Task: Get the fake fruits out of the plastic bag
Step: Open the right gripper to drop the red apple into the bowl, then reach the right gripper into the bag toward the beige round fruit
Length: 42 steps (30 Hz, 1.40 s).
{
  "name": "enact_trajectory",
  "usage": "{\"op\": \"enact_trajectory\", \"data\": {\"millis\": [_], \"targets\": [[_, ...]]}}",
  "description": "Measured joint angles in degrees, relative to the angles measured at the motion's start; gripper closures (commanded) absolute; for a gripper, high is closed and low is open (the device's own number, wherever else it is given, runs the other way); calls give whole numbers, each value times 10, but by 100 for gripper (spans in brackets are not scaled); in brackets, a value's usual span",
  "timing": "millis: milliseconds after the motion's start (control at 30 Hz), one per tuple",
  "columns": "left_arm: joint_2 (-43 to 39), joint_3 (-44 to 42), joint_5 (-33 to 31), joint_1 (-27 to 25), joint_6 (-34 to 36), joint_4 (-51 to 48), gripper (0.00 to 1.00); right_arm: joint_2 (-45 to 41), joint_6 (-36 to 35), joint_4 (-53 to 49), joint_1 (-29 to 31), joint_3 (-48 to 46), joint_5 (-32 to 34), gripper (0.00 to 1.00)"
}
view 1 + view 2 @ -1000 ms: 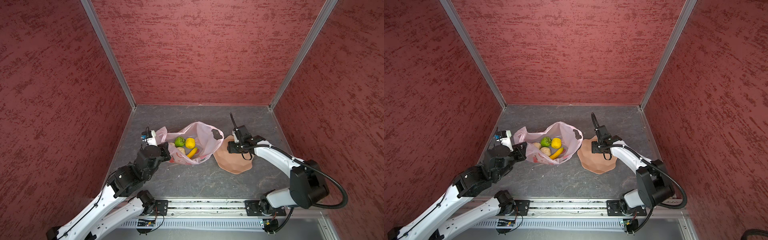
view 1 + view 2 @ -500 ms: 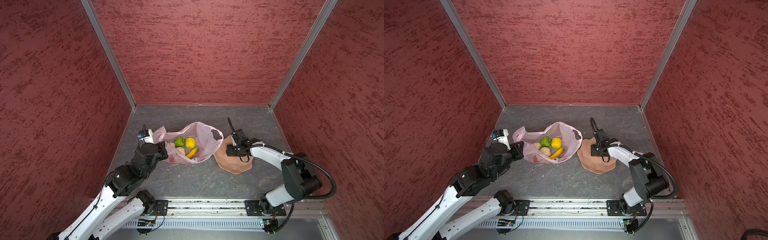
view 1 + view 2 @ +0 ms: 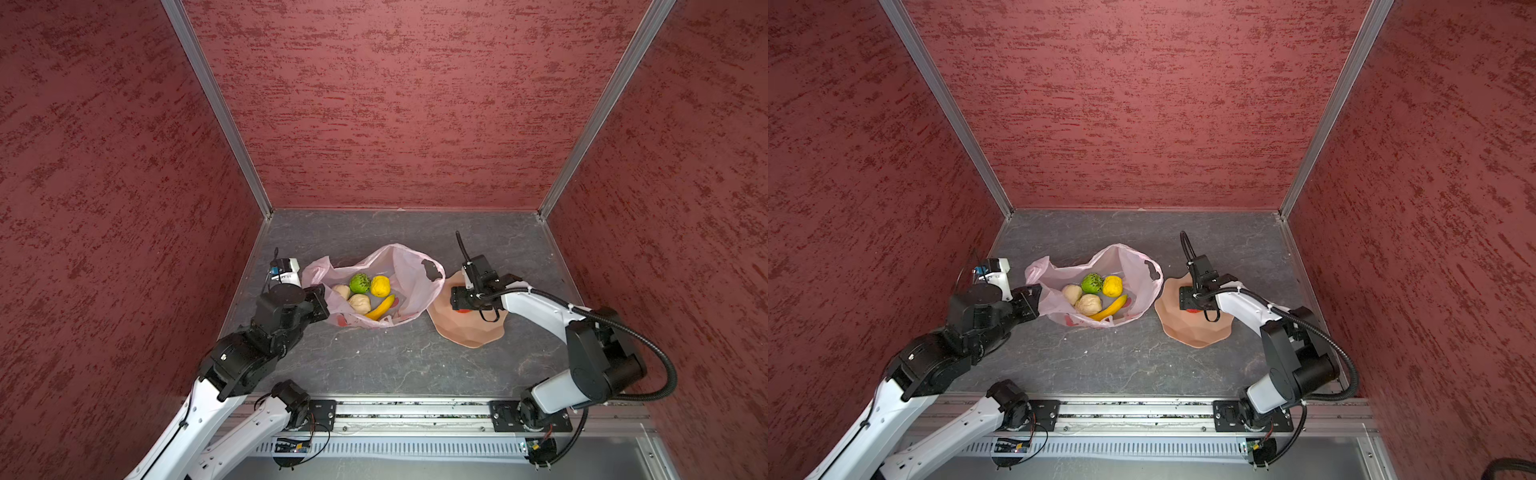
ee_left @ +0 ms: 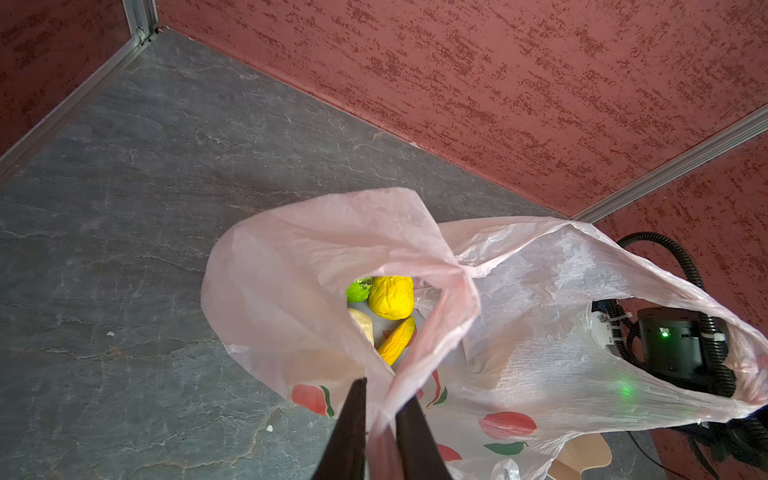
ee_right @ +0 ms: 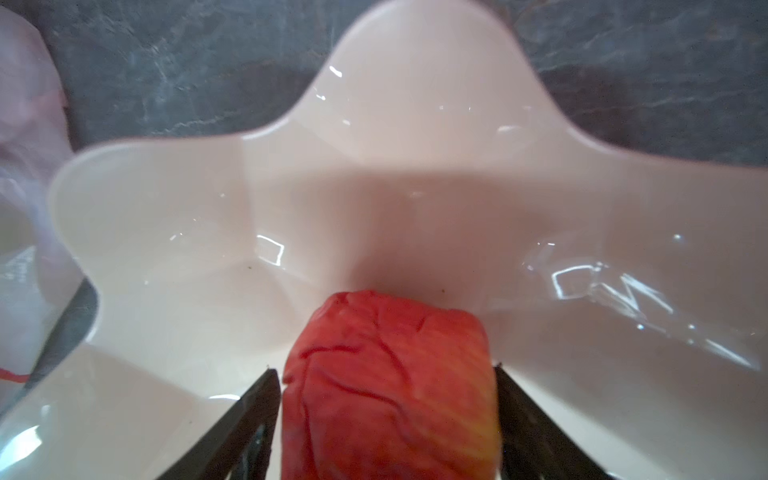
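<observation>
The pink plastic bag [image 3: 411, 274] [image 3: 1133, 270] lies open mid-floor. Inside are fake fruits: a green ball [image 3: 360, 283], a yellow ball [image 3: 380, 286], a banana [image 3: 380, 307] and two beige lumps [image 3: 360, 303]. My left gripper [image 3: 326, 297] [image 4: 384, 390] is shut on the bag's left rim, holding the mouth open. My right gripper [image 3: 461, 305] [image 5: 384, 368] is low inside the peach bowl [image 3: 469, 332] [image 5: 415, 145]. A red fruit [image 5: 390, 386] sits between its fingers, with a thin gap on each side.
The bowl stands right of the bag, almost touching it. Red walls close in the left, right and back of the grey floor [image 3: 374, 361]. A metal rail [image 3: 415, 411] with both arm bases runs along the front edge.
The right gripper's jaws have widened off the red fruit, low in the bowl. The left gripper has drawn the bag's rim slightly left.
</observation>
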Motion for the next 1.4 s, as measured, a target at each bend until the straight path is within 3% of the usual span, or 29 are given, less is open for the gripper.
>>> {"op": "enact_trajectory", "data": {"millis": [233,500,567,667,867,1000,1200,1400], "targets": [[0,33,36,28,16,-51,83,-46,-19,-52,0,60,19,19],[6,46,102,38,10,-130,84,-128,-72,-120,6,238,30,49],[12,45,115,38,2,-150,84,-138,-82,-123,22,280,28,51],[14,36,128,38,-15,-169,84,-136,-98,-122,93,336,34,53],[4,17,123,37,-49,-189,85,-86,-117,-109,257,382,31,56],[4,3,110,28,-72,-200,85,-28,-123,-92,327,398,14,58],[8,-10,78,4,-103,-218,86,74,-124,-61,359,392,-26,63],[8,-9,22,-20,-153,-266,86,113,-122,-43,358,330,-51,66]]}}
